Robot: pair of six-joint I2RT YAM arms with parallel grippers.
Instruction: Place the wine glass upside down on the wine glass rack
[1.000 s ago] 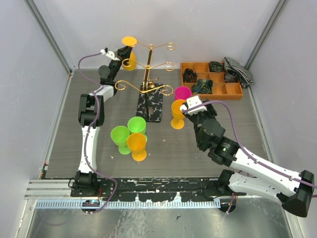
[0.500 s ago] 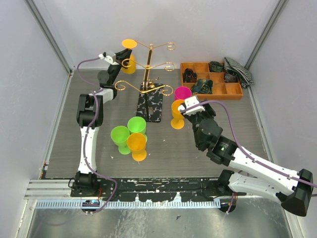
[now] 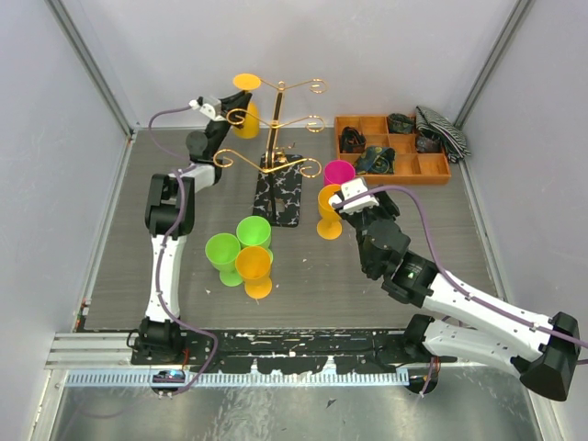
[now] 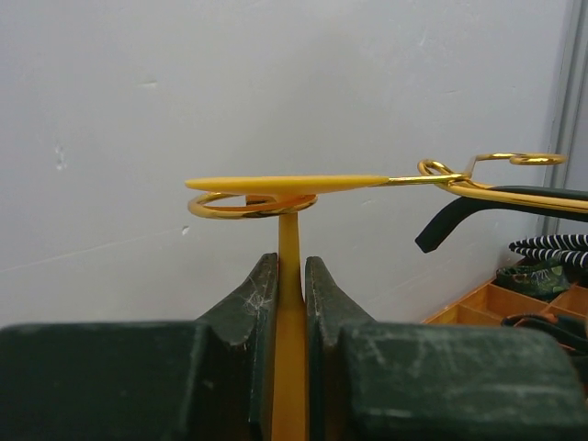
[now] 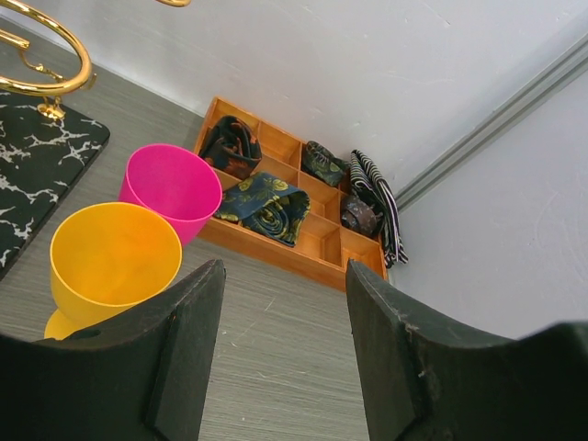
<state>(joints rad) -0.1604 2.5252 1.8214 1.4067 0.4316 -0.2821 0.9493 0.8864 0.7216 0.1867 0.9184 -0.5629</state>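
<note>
An orange wine glass hangs upside down at the upper left arm of the gold wine glass rack, its round foot uppermost. In the left wrist view the foot lies just over a gold spiral arm and the stem runs down through the spiral. My left gripper is shut on that stem; from above it sits at the rack's left side. My right gripper stands open with nothing between its fingers, beside an upright orange glass and a pink one.
The rack's black speckled base sits at mid-table. Two green glasses and an orange one cluster front left. An orange compartment tray with rolled ties lies at the back right. Grey walls close in behind.
My left gripper has carried the upturned orange glass slightly right, closer onto the rack's spiral arm. The right arm has shifted only slightly.
</note>
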